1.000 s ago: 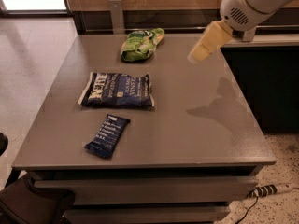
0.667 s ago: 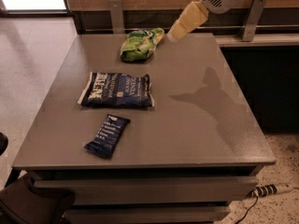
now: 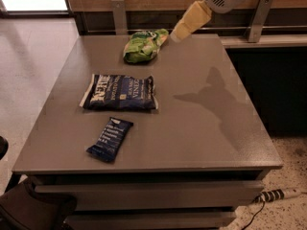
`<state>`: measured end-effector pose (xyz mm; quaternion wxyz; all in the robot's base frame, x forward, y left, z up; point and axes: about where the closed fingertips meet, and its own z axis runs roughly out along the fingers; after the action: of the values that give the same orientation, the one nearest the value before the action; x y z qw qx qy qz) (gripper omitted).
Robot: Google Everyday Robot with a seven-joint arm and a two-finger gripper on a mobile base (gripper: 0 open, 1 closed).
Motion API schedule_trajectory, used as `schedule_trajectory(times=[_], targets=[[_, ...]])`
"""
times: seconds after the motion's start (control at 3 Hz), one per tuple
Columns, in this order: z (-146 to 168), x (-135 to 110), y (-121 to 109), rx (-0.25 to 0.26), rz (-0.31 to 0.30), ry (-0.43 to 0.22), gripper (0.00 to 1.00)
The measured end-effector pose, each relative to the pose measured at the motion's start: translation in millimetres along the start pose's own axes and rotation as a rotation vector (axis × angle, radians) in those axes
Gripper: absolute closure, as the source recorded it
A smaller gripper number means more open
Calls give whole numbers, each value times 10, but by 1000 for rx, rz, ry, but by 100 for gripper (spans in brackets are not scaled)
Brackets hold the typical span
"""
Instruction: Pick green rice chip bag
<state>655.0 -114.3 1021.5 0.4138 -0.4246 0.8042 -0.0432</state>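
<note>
Gripper (image 3: 188, 24) hangs at two o'clock of green rice chip bag (image 3: 143, 46); cannot tell jaws' state; advise centring overhead before descending.

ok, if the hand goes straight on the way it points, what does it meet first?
Probably the green rice chip bag: the hand, high above the middle of the table, points down-left at its right end. Depth is unclear.

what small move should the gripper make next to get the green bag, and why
Probably shift the gripper a little left, farther back and down onto the green rice chip bag. It hangs well above the table, in front and to the right of the bag, not yet over the bag's middle, and appears raised above it.
</note>
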Motion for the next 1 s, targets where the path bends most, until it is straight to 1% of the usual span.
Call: schedule_trajectory(times=[0.33,0.67,1.0], targets=[[746,-134,-103,-76,25,22,0],[1323,-174,-252,-135,83,10,0],[1604,-163,-352,-167,158,-16,0]])
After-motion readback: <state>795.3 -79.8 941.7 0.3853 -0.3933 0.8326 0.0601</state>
